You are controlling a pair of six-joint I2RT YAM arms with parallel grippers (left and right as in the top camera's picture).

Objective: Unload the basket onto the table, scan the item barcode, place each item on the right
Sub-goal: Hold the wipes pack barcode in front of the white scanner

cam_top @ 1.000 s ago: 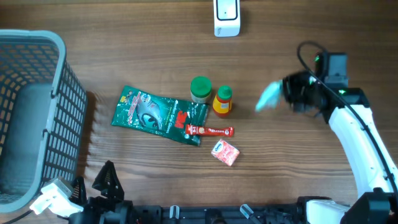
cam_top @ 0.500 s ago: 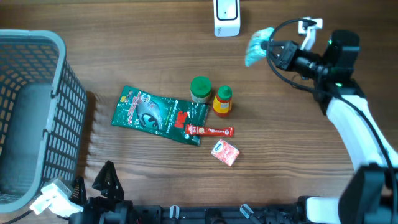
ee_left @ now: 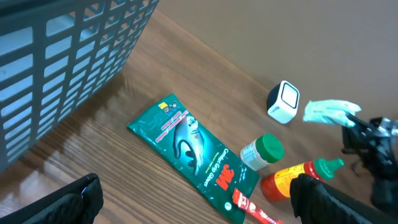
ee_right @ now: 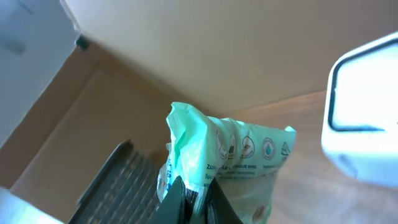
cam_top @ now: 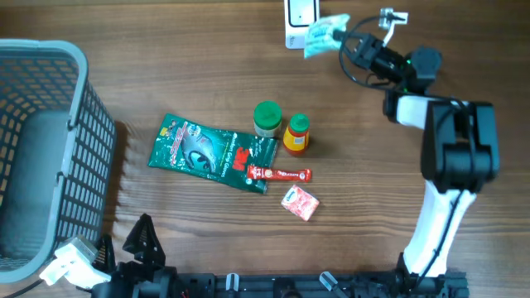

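I've got the right gripper (cam_top: pixel 346 41) pinched tight on the pale green packet (cam_top: pixel 323 35), holding it just beside the white scanner (cam_top: pixel 300 21). Left gripper (cam_top: pixel 124 242) sits spread wide near the basket (cam_top: pixel 79 60).

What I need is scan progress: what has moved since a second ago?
The right pincer, shut on the pale green packet, carried it from beside the yellow bottle over to the white scanner. Nothing was let go. The basket, green pouch, green-lidded jar, yellow bottle, red tube and pink packet stayed put.
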